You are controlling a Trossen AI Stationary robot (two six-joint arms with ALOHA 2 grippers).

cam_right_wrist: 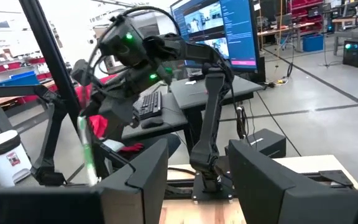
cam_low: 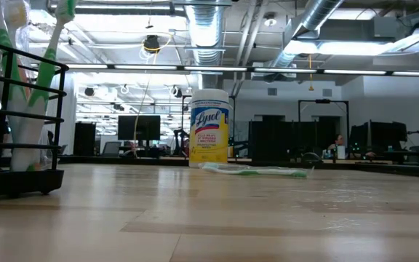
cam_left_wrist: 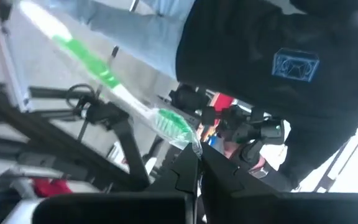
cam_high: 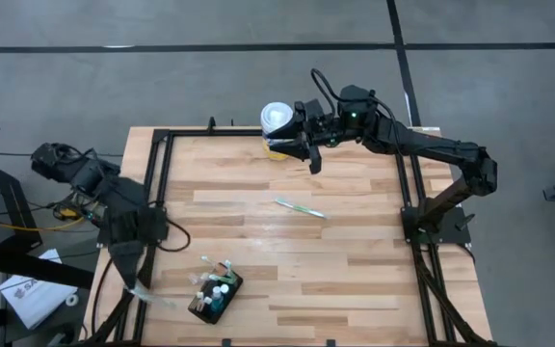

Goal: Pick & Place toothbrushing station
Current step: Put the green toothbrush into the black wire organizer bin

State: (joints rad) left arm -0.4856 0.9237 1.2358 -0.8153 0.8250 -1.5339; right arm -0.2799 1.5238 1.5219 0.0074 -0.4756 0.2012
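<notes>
The left gripper [cam_high: 141, 285], at lower left, is clamped on a green-and-white toothbrush [cam_left_wrist: 114, 87] — just beside it stands the toothbrushing station [cam_high: 216, 294], bottom centre. Farther up, the right gripper [cam_high: 313, 159] hangs with fingers parted beside the wipes canister [cam_high: 277, 130] — another toothbrush [cam_high: 300, 207] lies mid-table.

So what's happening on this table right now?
Two robot arms are tidying toothbrush things. The left gripper, at the table's near left edge, is shut on a green-and-white toothbrush, close to the toothbrushing station, a black holder already carrying brushes. Another toothbrush lies loose mid-table. The right gripper hangs open at the far edge beside a wipes canister, holding nothing.
</notes>
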